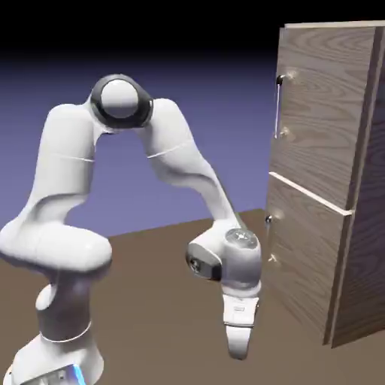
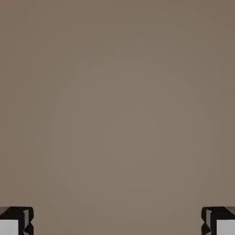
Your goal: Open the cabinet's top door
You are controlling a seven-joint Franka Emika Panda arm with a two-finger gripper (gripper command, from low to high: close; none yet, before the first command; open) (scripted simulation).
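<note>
I could read no text, label, brand, number or sign anywhere; a small dark mark on my wrist housing was too blurred to make out.

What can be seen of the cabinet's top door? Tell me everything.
The top door is the larger upper panel of the cabinet, light brown wood grain, upright and apparently shut. A slim vertical silver handle on two round mounts sits near its left edge. Nothing touches it; the gripper hangs low, pointing at the table.
</note>
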